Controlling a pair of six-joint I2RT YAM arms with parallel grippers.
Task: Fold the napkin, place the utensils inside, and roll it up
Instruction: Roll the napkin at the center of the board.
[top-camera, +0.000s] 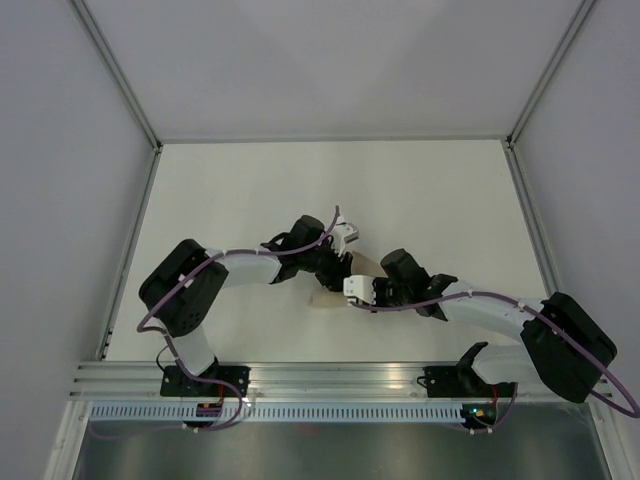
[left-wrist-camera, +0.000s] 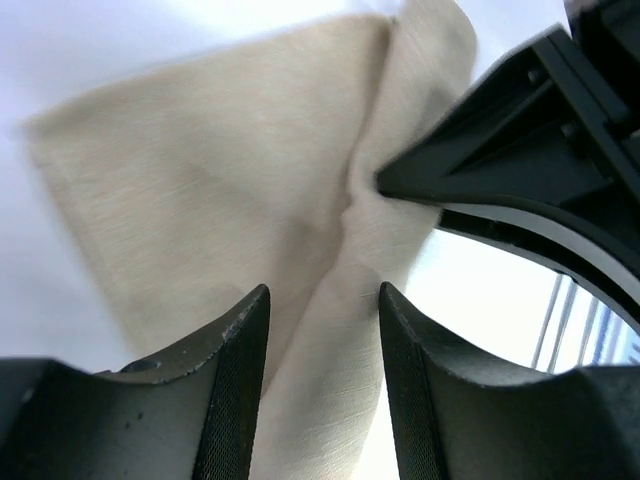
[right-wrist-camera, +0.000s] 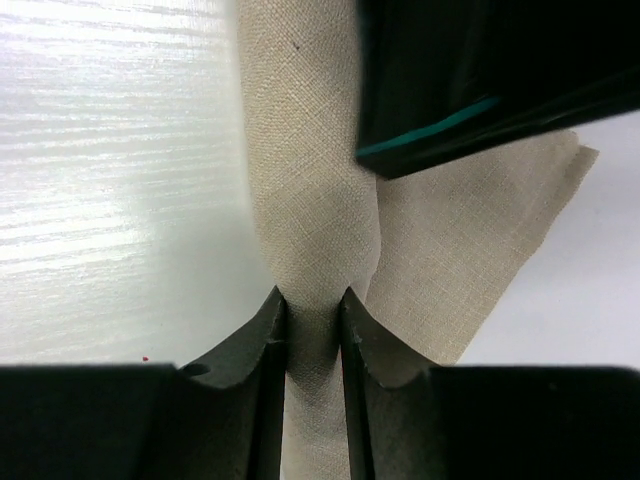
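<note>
One pinch, one loose straddle on the napkin (right-wrist-camera: 300, 150)

The right gripper (right-wrist-camera: 313, 305) has its jaws drawn close on a raised ridge of the beige cloth. This shows at lower centre of the right wrist view, with the fabric squeezed between the fingers. The left gripper (left-wrist-camera: 323, 300) stands partly open at the bottom of the left wrist view. The cloth runs through its gap, and neither finger visibly presses it. From above, the napkin sits at centre frame on the white table (top-camera: 250, 200), mostly covered by both grippers, with only tan patches showing.
</note>
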